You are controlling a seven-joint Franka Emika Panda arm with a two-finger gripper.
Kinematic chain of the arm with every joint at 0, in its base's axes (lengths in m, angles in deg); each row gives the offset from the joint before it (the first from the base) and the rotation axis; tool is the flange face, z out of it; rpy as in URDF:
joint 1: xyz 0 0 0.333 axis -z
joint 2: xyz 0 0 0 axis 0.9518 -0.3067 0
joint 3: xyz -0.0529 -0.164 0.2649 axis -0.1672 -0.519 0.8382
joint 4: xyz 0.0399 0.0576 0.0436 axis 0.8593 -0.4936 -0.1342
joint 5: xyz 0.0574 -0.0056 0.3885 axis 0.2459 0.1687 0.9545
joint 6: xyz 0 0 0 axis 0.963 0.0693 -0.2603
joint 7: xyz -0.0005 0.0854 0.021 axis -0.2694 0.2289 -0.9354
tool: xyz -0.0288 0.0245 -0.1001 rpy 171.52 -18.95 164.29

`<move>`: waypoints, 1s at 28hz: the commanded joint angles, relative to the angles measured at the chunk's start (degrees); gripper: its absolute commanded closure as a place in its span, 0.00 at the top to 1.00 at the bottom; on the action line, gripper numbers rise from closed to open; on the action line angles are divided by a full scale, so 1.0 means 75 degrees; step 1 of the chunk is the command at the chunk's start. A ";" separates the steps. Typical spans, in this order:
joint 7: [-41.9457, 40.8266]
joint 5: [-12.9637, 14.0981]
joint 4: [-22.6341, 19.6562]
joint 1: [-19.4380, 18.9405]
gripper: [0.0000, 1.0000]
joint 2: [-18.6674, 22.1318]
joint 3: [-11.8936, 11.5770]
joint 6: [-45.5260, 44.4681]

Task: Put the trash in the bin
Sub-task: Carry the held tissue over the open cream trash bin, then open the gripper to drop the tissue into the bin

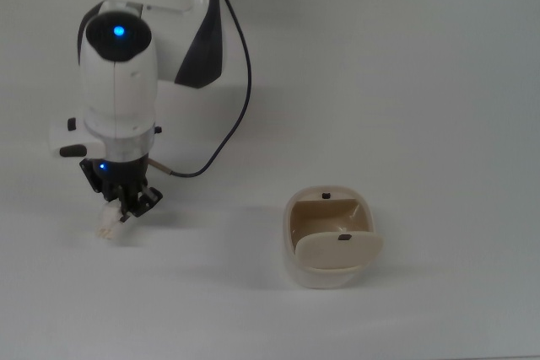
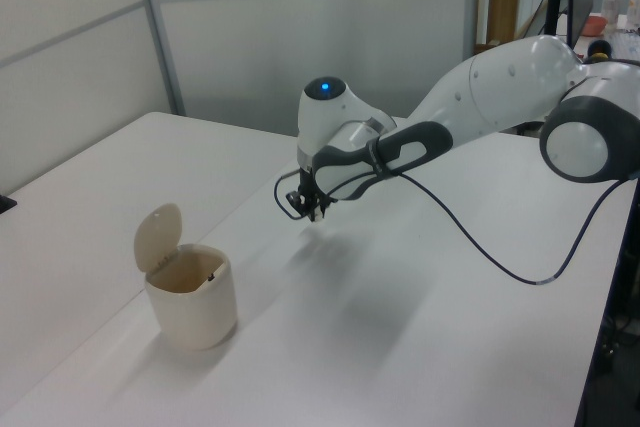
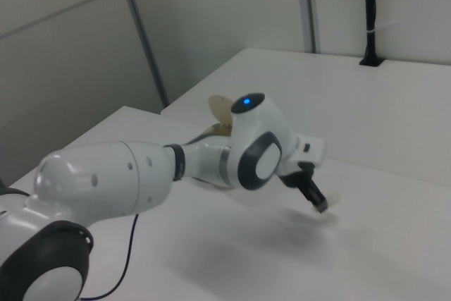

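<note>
**A:** While clamped on the trash (image 1: 110, 223), gripper (image 1: 122, 205) hangs just above the table (image 1: 439, 82), fingers pointed down. Wad pokes out toward the top view's lower left of the fingertips.

**B:** Lifted or touching?

**A:** Looks lifted in the left view: gripper (image 2: 309, 209) sits clear of its shadow on the tabletop. Paper barely visible there. Shows as a pale scrap beside the fingers (image 3: 318, 202) in the right view.

**B:** Bin?

**A:** Cream bin (image 1: 329, 238) well apart, toward the top view's right of the gripper. Flap lid (image 2: 158, 237) tipped up, tan inside exposed. Upright on the table.

**B:** Anything else?

**A:** Black cable (image 1: 232, 99) looping from the arm down to the wrist. Blue light (image 1: 118, 31) lit on the white wrist housing.
</note>
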 commanded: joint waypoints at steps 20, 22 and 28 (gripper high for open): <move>0.1466 0.0408 0.0297 -0.1930 0.00 0.0742 0.0809 0.0183; 0.1501 0.0408 0.0310 -0.2001 0.00 0.0731 0.0809 0.0183; 0.1712 0.0349 0.0310 -0.2235 1.00 0.0719 0.0797 0.0183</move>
